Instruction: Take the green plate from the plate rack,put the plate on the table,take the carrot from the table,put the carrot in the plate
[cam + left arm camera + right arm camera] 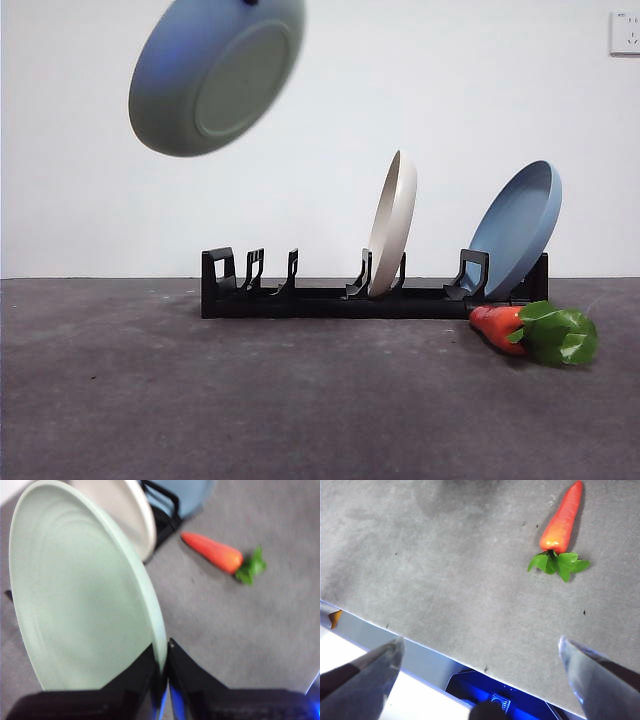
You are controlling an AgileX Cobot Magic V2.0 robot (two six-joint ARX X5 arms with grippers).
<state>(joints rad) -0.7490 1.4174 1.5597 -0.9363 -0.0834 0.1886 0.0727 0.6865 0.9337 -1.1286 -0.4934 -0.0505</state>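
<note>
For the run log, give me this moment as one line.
left claw: shut on green plate, lifted clear of plate rack | right claw: open, waiting | carrot: on table

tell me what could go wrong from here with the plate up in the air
The left end effector pinches the green plate only at its rim, high above the table, so it might slip or swing and drop. Lowered too close to the rack, it could knock the cream plate. The carrot lies near the rack's end, so setting down there could bump it.
</note>
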